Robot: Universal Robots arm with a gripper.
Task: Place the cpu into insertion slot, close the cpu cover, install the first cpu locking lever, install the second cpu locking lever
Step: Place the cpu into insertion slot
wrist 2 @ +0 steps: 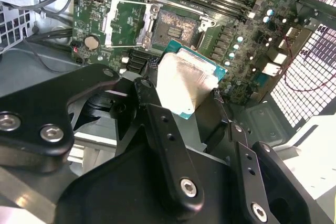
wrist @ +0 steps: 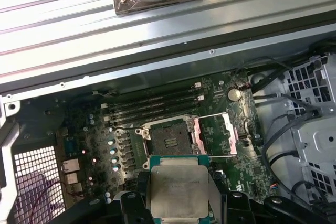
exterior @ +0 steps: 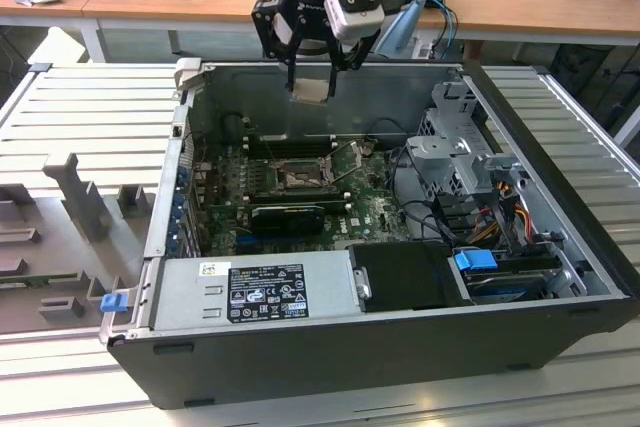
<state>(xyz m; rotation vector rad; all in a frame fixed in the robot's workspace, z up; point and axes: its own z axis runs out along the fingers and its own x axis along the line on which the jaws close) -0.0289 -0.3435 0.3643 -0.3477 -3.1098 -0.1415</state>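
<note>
claw [wrist 2: 181, 95] with cpu [wrist: 178, 192] over insertion slot [wrist: 168, 140], cpu cover [wrist: 212, 135] open

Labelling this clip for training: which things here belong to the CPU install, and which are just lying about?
Job: gripper holding the cpu; empty slot; open cover.
Lying about: power supply; drive cage; coin battery.

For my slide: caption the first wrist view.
End effector holds the cpu above the empty insertion slot, cpu cover open.
</note>
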